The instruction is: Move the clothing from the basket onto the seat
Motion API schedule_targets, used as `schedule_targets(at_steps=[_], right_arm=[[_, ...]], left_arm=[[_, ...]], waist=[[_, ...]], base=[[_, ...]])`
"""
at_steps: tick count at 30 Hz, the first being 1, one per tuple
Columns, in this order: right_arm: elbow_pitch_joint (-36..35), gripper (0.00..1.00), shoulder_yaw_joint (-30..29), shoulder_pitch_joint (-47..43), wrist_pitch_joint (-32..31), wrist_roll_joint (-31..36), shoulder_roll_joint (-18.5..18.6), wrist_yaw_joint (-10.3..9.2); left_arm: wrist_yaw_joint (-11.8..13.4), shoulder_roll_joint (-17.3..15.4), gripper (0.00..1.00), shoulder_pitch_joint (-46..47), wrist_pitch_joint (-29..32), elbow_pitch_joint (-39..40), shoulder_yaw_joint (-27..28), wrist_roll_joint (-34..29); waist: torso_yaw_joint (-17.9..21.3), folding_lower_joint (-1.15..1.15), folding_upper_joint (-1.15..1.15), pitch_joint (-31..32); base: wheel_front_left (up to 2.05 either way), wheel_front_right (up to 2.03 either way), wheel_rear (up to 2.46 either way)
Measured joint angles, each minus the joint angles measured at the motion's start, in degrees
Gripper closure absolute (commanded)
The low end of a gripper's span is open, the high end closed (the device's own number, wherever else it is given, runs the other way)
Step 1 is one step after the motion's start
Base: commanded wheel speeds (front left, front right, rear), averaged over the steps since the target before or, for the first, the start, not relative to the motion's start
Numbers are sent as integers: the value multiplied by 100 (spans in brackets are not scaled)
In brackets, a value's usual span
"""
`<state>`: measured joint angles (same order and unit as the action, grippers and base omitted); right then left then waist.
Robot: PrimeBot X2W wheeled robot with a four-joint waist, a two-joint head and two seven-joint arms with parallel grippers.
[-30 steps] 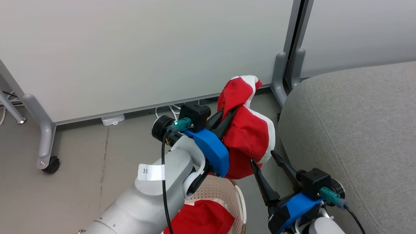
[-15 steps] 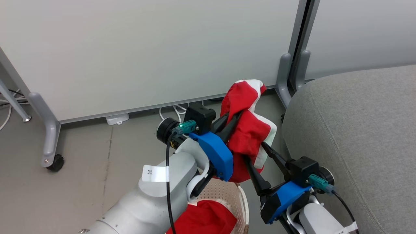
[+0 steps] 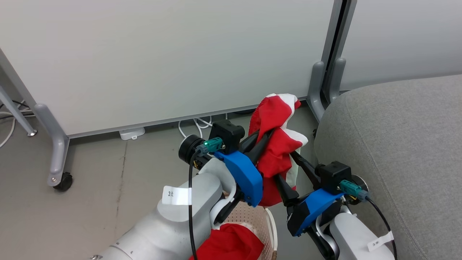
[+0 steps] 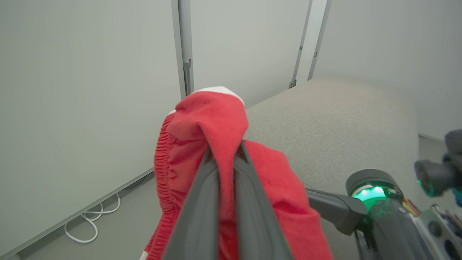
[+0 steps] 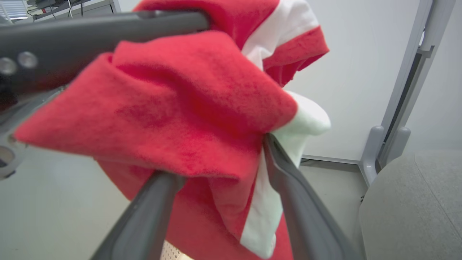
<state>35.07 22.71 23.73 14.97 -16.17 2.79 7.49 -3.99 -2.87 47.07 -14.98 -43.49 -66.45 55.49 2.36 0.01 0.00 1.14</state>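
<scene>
Clothing [image 3: 279, 144] clamped in left claw [image 3: 266, 136] clear of basket [image 3: 252, 216], seat [image 3: 389, 144] at three o'clock; right claw [image 3: 284, 165], nearer the seat, spread apart around the hanging lower fold, not yet closed.

The left arm [image 3: 169, 224] rises from below and left of the red garment [image 3: 270, 112], its blue wrist bracket [image 3: 242, 173] just left of the cloth; the left gripper [image 3: 265, 136] is clamped tight on a fold of the garment, fingers pressed together with fabric between them; the right gripper [image 3: 285, 166] points up at the garment's hanging lower part, fingers spread wide, one on either side of it; the right arm [image 3: 355, 238] lies below and right of the garment.
</scene>
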Motion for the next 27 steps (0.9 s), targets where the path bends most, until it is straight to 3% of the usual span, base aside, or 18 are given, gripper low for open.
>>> schedule_targets(at_steps=[3, 4, 5, 6, 27], right_arm=[[76, 0, 87, 79, 1, -94, 0, 0], [87, 17, 109, 88, 1, -166, 0, 0], [112, 73, 129, 99, 1, -240, 0, -1], [141, 100, 153, 116, 1, -288, 0, 0], [230, 100, 375, 188, 4, -542, 0, -1]], left_arm=[[10, 0, 100, 1, 0, 10, -44, 30], [10, 0, 100, 1, 0, 10, -52, 41], [11, -1, 100, 2, 0, 9, -59, 42], [11, 0, 100, 4, 0, 8, -65, 43], [15, 0, 100, 40, 0, -114, -34, 81]], waist=[[-7, 0, 0, -4], [-8, 0, 0, -5], [-8, 0, 0, -7], [-7, 0, 0, -10], [81, -1, 0, -31]], base=[[0, 0, 0], [0, 0, 0], [0, 0, 0], [0, 0, 0], [0, 0, 0]])
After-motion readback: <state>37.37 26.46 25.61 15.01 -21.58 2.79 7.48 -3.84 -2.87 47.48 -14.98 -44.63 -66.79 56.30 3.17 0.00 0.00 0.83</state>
